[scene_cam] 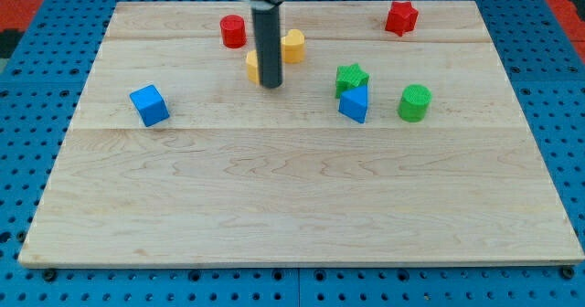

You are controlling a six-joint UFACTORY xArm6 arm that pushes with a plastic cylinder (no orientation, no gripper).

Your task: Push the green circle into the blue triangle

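Toward the view's top, left of the blue triangle (354,104), my tip (271,85) is resting on the worktop (292,197), partly covering a yellow block (253,67). This end effector is a plain rod with nothing to open, close or grip. Right of the triangle, near but apart, the green circle (414,102) is standing. Just above the triangle, touching it, a green star (351,77) is sitting. Far left of the triangle, a blue cube (149,105) is lying.
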